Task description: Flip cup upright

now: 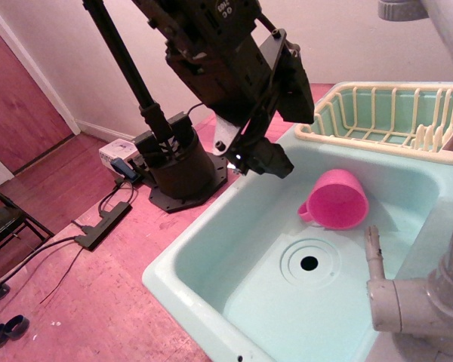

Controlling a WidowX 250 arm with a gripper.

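Mint-green sink point(211, 260), drain point(309, 263) at centre of basin floor. Dish rack point(385, 113) on far rim. Gripper point(263, 160) hangs over the basin's left-rear edge, apart from the cup; fingers are open. Pink cup point(337, 199) lies tipped against the rear wall, handle left.

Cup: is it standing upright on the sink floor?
No. The pink cup lies tilted on its side against the back wall of the sink, its handle pointing left.
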